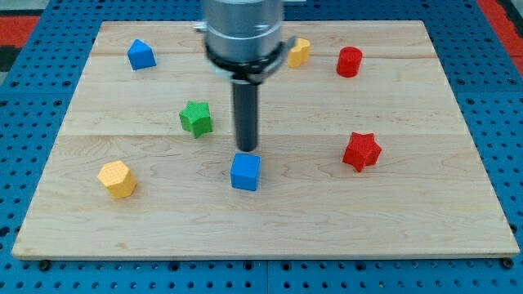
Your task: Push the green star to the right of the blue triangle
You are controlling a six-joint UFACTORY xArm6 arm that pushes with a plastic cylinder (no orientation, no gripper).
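1. Green star [196, 118]: flat on the worktop [409, 229], just to the view's left of my tip [246, 149] and slightly toward the view's top. Not touching it.
2. Blue triangle [140, 55]: well off to the upper left of my tip, beyond the star. Star sits lower than the triangle and to its right, so probably needs a push toward the view's top to line up beside it.
3. No claw to report as apart or together: only a straight dark rod [246, 114], with my tip down at the surface. Likely not yet placed for the push, being on the star's right rather than below it.
4. Blue cube [245, 171]: right below my tip, very close; contact cannot be told.
5. Further out: red star [361, 151] to the right, red cylinder [349, 62] to the upper right, small yellow block [299, 51] partly hidden behind the arm, larger yellow block [117, 179] to the lower left.
6. Worktop of pale wooden planks, resting on a blue pegboard [33, 163].
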